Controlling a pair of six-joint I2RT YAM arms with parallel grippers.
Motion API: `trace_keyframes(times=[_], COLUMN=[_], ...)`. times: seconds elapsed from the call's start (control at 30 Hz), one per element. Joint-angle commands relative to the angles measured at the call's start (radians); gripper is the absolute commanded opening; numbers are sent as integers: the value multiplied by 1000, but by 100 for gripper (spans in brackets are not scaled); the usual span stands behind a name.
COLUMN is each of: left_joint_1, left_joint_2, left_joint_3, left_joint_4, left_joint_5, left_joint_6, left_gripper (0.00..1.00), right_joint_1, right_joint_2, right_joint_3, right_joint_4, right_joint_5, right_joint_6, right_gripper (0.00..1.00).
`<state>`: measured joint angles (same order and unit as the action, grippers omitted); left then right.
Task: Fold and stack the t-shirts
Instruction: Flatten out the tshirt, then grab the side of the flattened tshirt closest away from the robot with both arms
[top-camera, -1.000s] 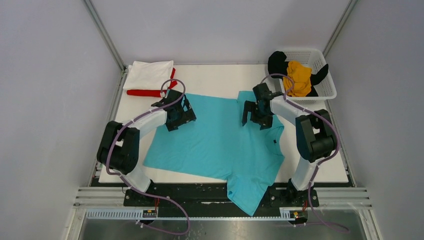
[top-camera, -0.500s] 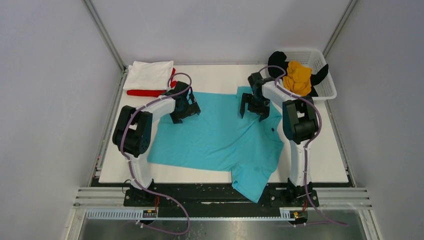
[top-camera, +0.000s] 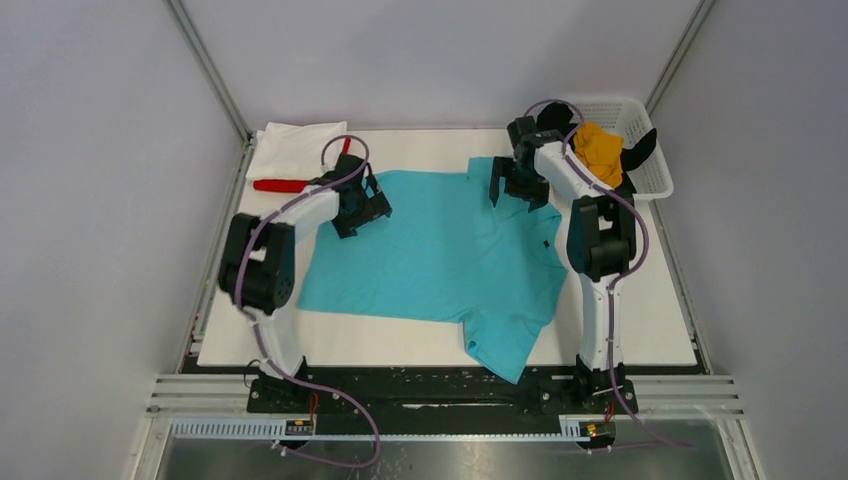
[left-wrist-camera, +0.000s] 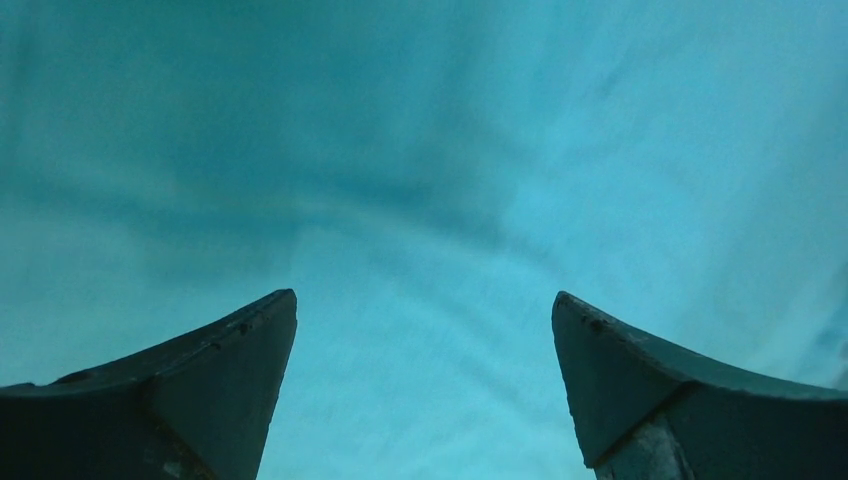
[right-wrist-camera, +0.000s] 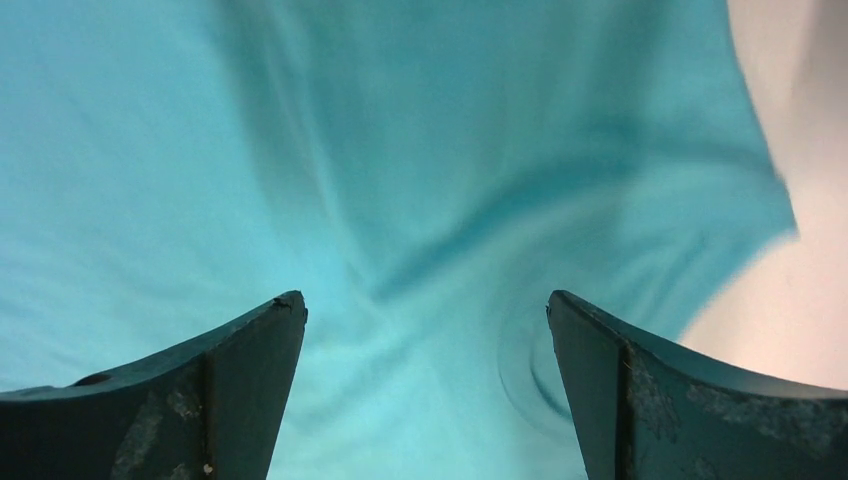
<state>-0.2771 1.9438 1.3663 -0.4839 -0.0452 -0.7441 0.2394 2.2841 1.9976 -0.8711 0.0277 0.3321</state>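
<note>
The turquoise t-shirt (top-camera: 440, 260) lies spread flat on the white table (top-camera: 660, 320), one sleeve reaching the near edge. My left gripper (top-camera: 360, 208) is open and low over its far left part; the left wrist view shows only turquoise cloth (left-wrist-camera: 430, 150) between the jaws (left-wrist-camera: 425, 300). My right gripper (top-camera: 514, 188) is open over the far right part by the collar; cloth folds (right-wrist-camera: 450, 180) show between its jaws (right-wrist-camera: 425, 300). A folded white t-shirt (top-camera: 295, 148) lies on a red one (top-camera: 275, 185) at the far left. Mustard-yellow (top-camera: 598, 150) and black (top-camera: 553, 122) shirts sit in the basket.
The white plastic mesh basket (top-camera: 650, 175) stands at the far right corner, close behind my right arm. Grey walls and metal frame posts surround the table. A black rail runs along the near edge under the arm bases.
Both arms have reached farther away from their bases, and the turquoise shirt has slid with them toward the far side. Its hanging sleeve has come up onto the near edge.
</note>
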Motion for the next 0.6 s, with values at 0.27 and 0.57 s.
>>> trace_keyframes(times=[0.27,0.57], left_joint_1=[-2,85], left_joint_2=[-815,-1053], left_joint_3=[-731,-864], left_joint_4=[1,-244], left_joint_5=[-188,-355], left_joint_6=[-243,-336], left_gripper=[99,99], right_joint_1=[77,35], right_joint_2=[-1001,-1215], right_joint_3=[-1048,-1305], right_joint_4=[436,572], right_joint_5=[45,9], right_joint_6=[170,208], right_gripper=[99,99])
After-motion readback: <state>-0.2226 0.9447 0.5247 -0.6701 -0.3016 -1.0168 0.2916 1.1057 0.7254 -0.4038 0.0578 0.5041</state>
